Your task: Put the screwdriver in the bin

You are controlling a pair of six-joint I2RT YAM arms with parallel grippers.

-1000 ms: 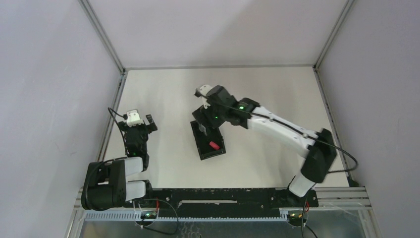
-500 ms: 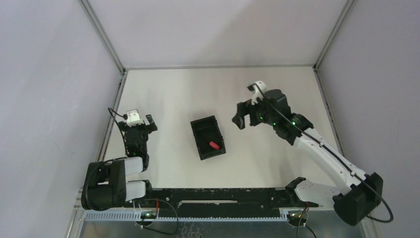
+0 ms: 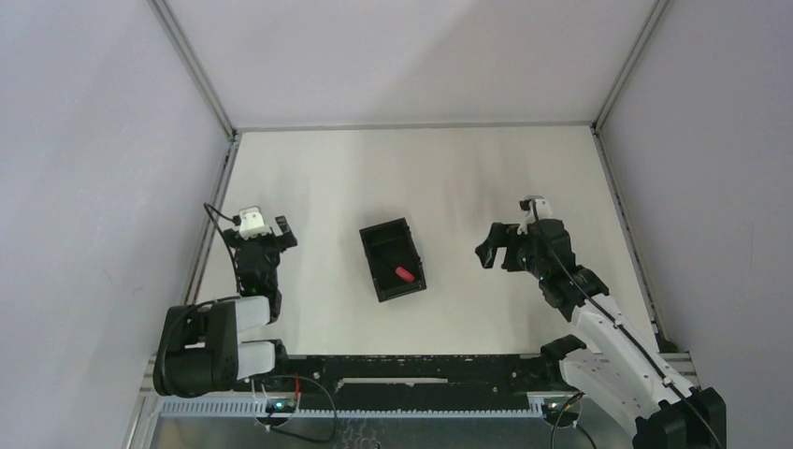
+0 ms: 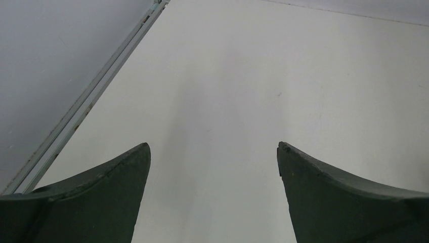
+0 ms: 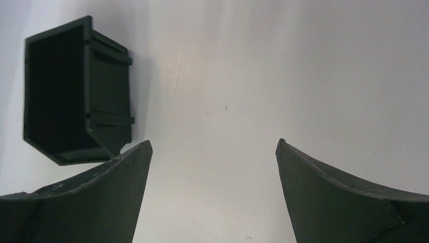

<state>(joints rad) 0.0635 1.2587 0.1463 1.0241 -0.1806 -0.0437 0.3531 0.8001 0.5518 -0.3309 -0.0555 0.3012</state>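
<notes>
The black bin (image 3: 392, 259) sits mid-table. The screwdriver's red handle (image 3: 404, 274) lies inside it near its front right; the thin black shaft does not show against the bin. My right gripper (image 3: 488, 251) is open and empty, to the right of the bin and apart from it. In the right wrist view the bin (image 5: 76, 91) is at upper left, its inside dark, and the gripper (image 5: 213, 147) holds nothing. My left gripper (image 3: 265, 227) is open and empty at the left side of the table; the left wrist view (image 4: 213, 148) shows only bare table between the fingers.
White table with metal rails (image 3: 210, 210) along the left and right edges and grey walls all round. A black rail (image 3: 411, 369) with the arm bases runs along the near edge.
My right arm has drawn back from over the bin, to the right and toward the near edge, gripper open. The screwdriver stays in the bin. The left arm has not moved.
</notes>
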